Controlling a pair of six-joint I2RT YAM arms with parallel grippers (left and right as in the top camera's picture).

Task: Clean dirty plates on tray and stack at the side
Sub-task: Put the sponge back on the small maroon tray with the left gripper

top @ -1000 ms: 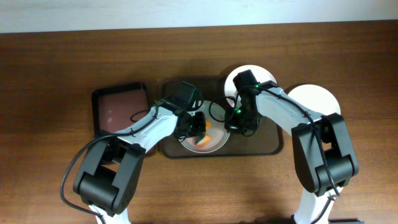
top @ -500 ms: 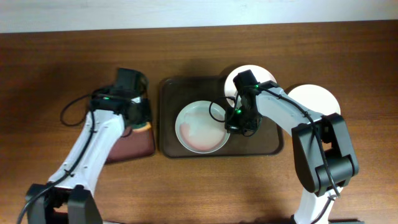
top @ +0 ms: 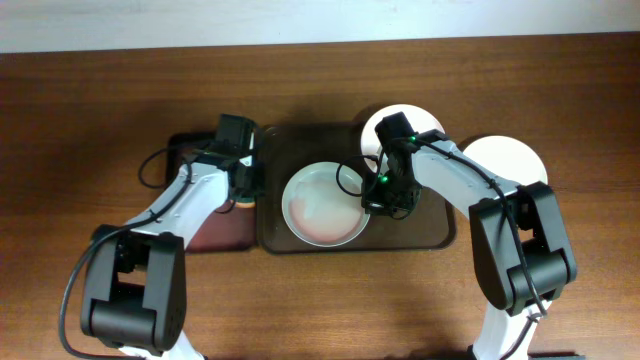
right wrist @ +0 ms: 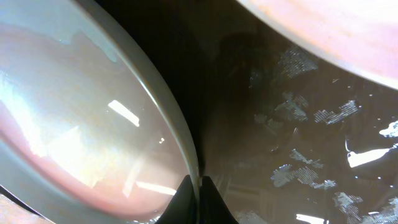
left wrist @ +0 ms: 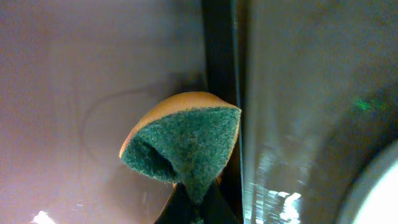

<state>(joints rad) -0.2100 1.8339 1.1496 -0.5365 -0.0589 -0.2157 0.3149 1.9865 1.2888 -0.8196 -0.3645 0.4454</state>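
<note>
Overhead, the wood-grain tabletop carries the large dark brown tray, and the right pincer reaches down into it. Just left of that pincer lies the smeared plate, pale with a reddish film. The right wrist view shows the jaws clamped on its rim. Beyond the pincer a second white plate rests at the tray's far rim, and to the pincer's right a third white plate sits off the tray on bare wood. The narrower reddish-brown tray lies beneath the left pincer. That pincer pinches a folded green-and-orange sponge, held over the smaller tray's edge beside the large tray.
</note>
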